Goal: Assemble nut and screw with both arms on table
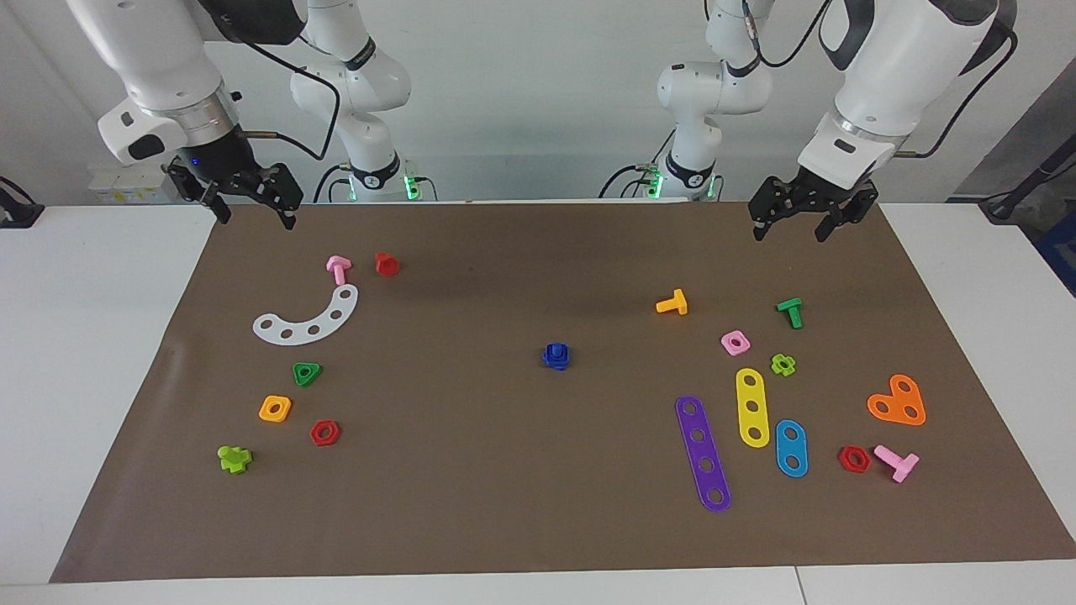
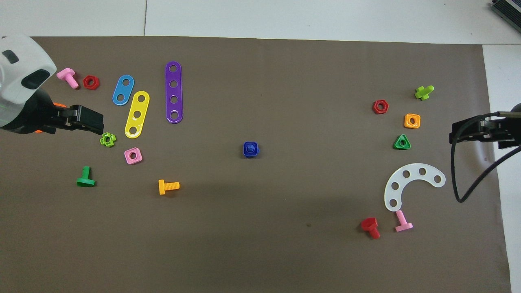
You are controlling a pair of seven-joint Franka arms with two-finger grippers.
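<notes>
Both claws hang open and empty: left claw point(image 1: 800, 220) upper right, right claw point(image 1: 248, 204) upper left; nut point(image 1: 556, 356) on screw point(image 2: 252, 149) mid-frame on worktop point(image 1: 471, 470).

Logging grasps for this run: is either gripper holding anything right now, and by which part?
Nothing is held: left gripper and right gripper both hang open.

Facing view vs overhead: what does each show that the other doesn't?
Facing view only: more of both arms, with bases and cables, each end effector raised over a side edge of the mat, left end effector, right end effector; also the whole orange heart plate.

Overhead only: the left end effector covers most of the heart plate.

Both: the blue nut and screw joined at the mat's centre, untouched, with the other toy parts around them.
</notes>
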